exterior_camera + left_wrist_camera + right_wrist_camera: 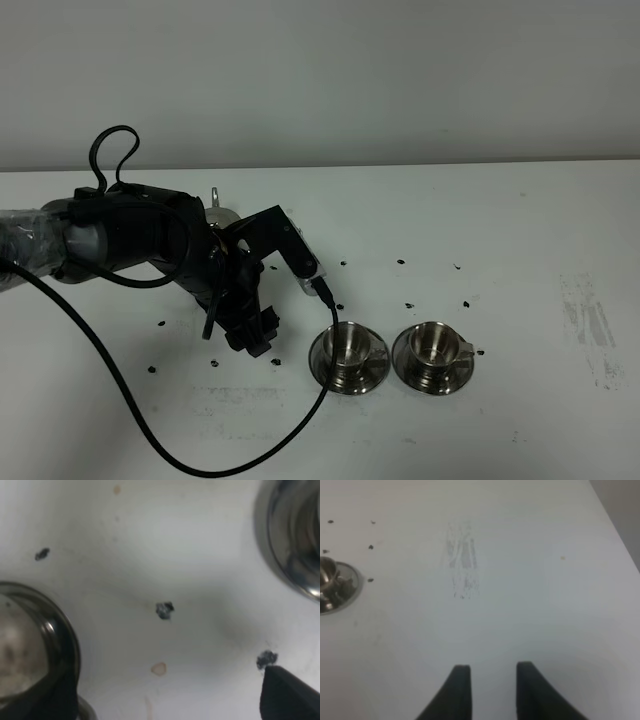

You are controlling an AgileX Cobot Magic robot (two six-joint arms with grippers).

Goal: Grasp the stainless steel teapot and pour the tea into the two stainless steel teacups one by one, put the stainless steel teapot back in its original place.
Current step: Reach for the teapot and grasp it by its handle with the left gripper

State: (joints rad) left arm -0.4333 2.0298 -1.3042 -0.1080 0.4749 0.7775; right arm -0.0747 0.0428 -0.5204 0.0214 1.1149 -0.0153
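While your left gripper (250,338) hangs by the near teacup (348,346), the teapot (220,213) shows behind its arm, mostly hidden. Left wrist: both fingertips show, spread wide. Right wrist: right gripper (492,690) parted, empty. Slick steel, likely heavy; take its handle

White table (540,210) bears two saucers (350,386), scattered dark specks (402,262) and a black cable (205,473).
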